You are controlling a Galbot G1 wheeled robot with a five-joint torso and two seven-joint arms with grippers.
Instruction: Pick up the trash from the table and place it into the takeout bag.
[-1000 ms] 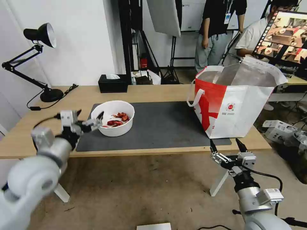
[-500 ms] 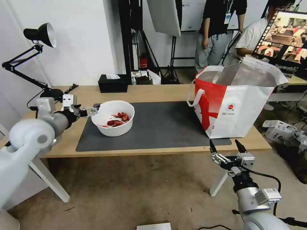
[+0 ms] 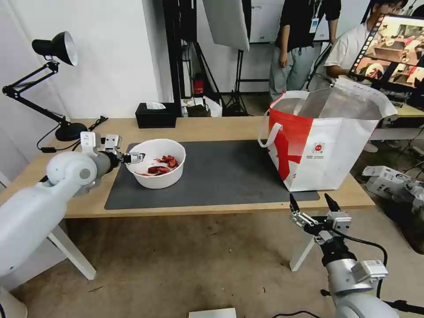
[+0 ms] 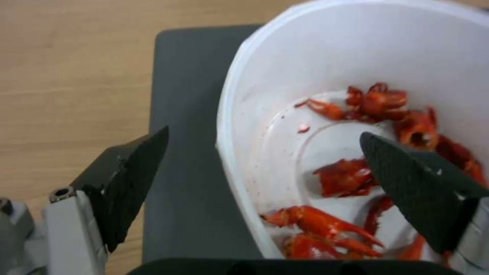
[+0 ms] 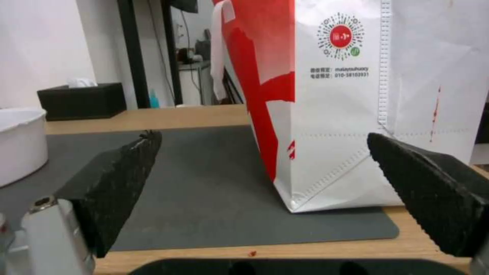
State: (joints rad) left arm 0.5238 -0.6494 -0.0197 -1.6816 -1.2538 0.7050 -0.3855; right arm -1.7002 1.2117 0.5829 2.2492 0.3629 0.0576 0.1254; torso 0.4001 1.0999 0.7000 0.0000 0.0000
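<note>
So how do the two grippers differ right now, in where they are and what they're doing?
The left gripper is up at the bowl, one finger inside and one outside the rim; the right gripper is held above table height, just off the near edge, in front of the bag. The left straddles the bowl's rim, with red scraps lower in the bowl; the right has nothing between its fingers. Both are open and hold nothing.

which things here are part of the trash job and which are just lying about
Part of the job:
white round bowl of red scraps
red-and-white takeout bag
light-wood table
left pincer, open astride the bowl's rim

Lying about:
black tissue box
black desk lamp
</note>
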